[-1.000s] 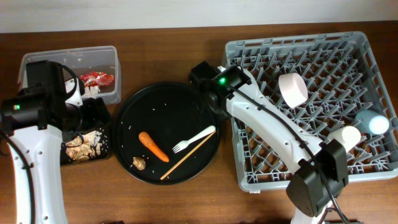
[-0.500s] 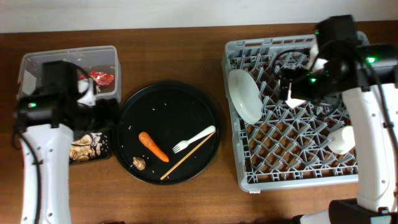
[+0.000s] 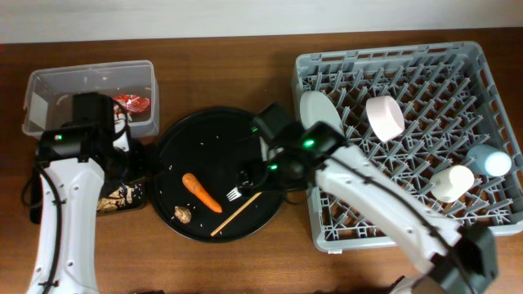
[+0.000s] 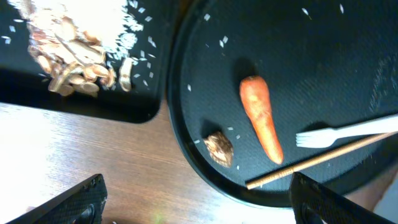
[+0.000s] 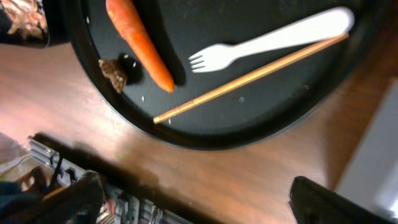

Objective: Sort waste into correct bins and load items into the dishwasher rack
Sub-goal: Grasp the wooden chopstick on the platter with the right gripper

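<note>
Orange carrot (image 3: 201, 192) on round black tray (image 3: 176, 147)

Lay beside brown lump (image 3: 182, 213), white fork (image 5: 267, 40) and chopstick (image 5: 249, 78). Hung left gripper (image 4: 196, 199) over the tray's rim, fingers spread wide, gripping nothing; right gripper (image 5: 196, 186) above the fork, likewise gaping. Found red wrapper (image 3: 131, 103) in clear tub (image 3: 49, 90), food scraps (image 4: 71, 59) in flat black tray (image 4: 74, 102). Saw plate (image 3: 315, 114), bowl (image 3: 384, 117), blue cup (image 3: 493, 162) and small cup (image 3: 452, 181) in grey rack (image 3: 392, 55).

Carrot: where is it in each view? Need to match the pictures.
Overhead: carrot left of centre, on the round tray.
Left wrist: carrot right of centre, tip pointing down.
Right wrist: carrot top left, cut by the top edge.
Shared landmark: the white fork, tines beside the carrot's thin end in every view.
</note>
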Robot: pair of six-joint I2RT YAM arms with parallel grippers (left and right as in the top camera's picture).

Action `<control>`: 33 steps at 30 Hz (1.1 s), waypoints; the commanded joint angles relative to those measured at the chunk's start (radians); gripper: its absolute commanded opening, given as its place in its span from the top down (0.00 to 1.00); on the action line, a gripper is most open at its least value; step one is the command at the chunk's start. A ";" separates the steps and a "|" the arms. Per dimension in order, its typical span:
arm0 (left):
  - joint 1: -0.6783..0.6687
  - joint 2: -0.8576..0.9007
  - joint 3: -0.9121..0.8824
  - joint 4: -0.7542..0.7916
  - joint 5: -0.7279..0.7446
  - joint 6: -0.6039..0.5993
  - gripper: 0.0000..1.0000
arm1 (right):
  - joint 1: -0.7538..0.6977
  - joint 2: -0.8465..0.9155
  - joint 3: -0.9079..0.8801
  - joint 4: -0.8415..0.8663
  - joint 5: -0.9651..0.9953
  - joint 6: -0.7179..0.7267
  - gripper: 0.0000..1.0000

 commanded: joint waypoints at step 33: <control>0.016 -0.002 -0.020 0.006 -0.003 -0.021 0.06 | 0.104 0.404 -0.061 0.209 0.177 0.399 0.80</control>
